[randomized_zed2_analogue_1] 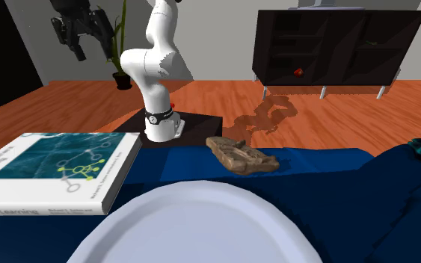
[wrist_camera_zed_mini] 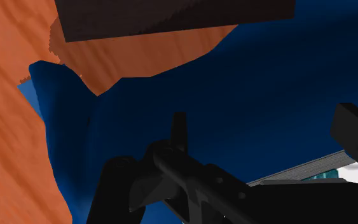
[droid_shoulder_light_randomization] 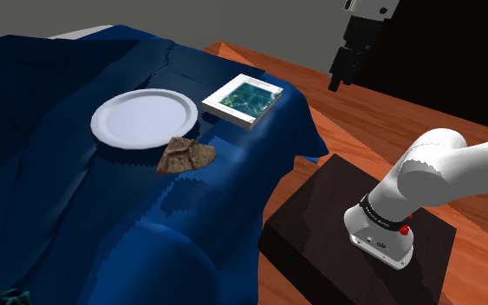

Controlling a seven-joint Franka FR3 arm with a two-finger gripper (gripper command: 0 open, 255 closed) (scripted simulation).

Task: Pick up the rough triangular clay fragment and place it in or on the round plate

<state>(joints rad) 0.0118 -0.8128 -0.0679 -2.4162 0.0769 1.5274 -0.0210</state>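
**Clerk:** Shoulder view, item one: clay fragment (droid_shoulder_light_randomization: 185,154). Brown, rough-faced, roughly triangular. It lies flat on the blue cloth (droid_shoulder_light_randomization: 77,217), just beside the round plate (droid_shoulder_light_randomization: 144,119) on the side nearer the camera. Whether it touches the rim cannot be told.

**Checker:** Item two?

**Clerk:** Gripper (droid_shoulder_light_randomization: 341,78), all black. It hangs high over the blue cloth, near the cloth's edge and well apart from the fragment. Its fingers stand spread with nothing between them.

**Checker:** Handling notes for item one?

**Clerk:** These are judgements only.
- Stiffness: rigid and probably brittle, so the thin corners may chip under a hard squeeze.
- Weight: likely light to moderate.
- Surface: coarse, so it should not slip between the pads.
- Seating: the cloth is soft and creased, so the piece may tilt or sink if pressed from above.

**Checker:** Where should it be held?

**Clerk:** Across the thick middle, with the pads on two opposite flanks. Not at a pointed corner, where the fingers could slide off the taper.

**Checker:** Other stock?

**Clerk:**
- Plate: white, shallow, nothing on it.
- Book (droid_shoulder_light_randomization: 244,100): blue-green cover, flat on the cloth, just beside the plate toward the shoulder view's right, and off the short line from fragment to plate.
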